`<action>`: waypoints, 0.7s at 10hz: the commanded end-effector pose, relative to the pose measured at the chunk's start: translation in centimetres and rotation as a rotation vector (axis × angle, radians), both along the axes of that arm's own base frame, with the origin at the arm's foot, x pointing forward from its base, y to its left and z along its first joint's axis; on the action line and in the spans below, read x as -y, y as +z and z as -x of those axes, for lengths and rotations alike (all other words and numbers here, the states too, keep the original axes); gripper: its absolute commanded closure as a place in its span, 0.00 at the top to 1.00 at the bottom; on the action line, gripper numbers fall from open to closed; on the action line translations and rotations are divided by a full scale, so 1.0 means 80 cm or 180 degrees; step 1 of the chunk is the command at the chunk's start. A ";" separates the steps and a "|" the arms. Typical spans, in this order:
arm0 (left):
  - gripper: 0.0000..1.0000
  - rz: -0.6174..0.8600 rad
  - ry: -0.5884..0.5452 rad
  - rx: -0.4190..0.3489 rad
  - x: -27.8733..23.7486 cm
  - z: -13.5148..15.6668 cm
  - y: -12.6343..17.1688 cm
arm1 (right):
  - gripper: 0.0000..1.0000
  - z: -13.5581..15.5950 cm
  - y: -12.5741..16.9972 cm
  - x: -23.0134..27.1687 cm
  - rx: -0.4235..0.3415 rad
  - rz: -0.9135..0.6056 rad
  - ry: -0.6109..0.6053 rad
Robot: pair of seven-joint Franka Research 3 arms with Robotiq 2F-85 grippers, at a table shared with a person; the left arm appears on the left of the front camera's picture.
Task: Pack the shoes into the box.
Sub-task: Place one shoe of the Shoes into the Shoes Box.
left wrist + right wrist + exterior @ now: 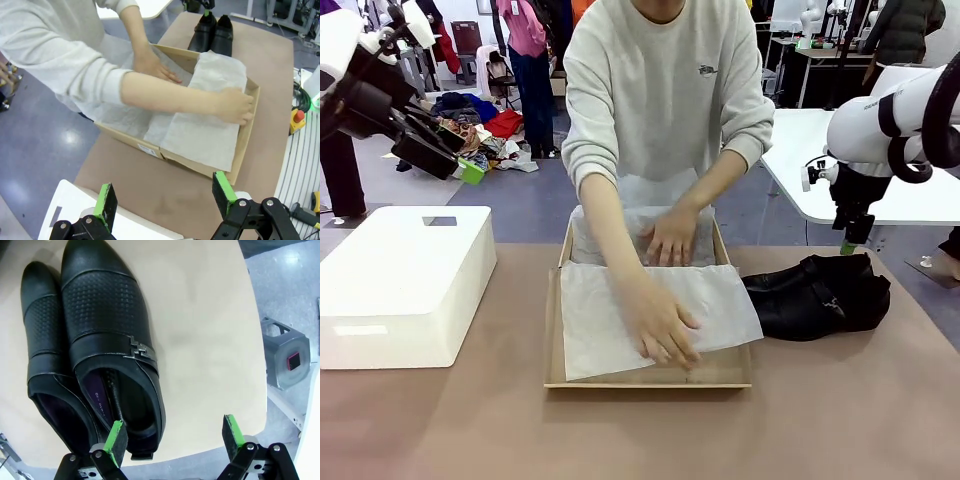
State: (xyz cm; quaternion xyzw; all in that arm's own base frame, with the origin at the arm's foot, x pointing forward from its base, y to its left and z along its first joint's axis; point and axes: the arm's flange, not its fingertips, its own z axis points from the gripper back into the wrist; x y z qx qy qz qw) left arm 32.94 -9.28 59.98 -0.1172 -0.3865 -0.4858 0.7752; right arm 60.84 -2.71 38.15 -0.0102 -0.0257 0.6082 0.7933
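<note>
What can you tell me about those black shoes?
The shoes are a black, glossy, leather-looking pair with pointed toes and a dotted band on top; one shows a small metal buckle. They lie side by side, touching, on the brown table, right of the cardboard box. The right gripper stands open at their heels.

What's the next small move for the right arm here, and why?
Probably lower the open right gripper until its pads straddle the heel rim of one of the shoes, then close. It hangs just above them, and the person's hands lie on the tissue paper inside the box.
</note>
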 end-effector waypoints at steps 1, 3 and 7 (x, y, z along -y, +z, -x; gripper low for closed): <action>1.00 0.0022 -0.0045 0.0003 -0.001 -0.001 0.000 | 1.00 -0.009 -0.003 -0.001 -0.0094 0.0108 -0.0078; 1.00 0.0022 -0.0045 0.0003 -0.001 -0.001 0.000 | 1.00 -0.008 -0.008 -0.002 -0.0154 0.0098 -0.0055; 1.00 0.0022 -0.0045 0.0003 -0.001 -0.001 0.000 | 1.00 -0.013 -0.024 -0.005 -0.0223 0.0101 -0.0040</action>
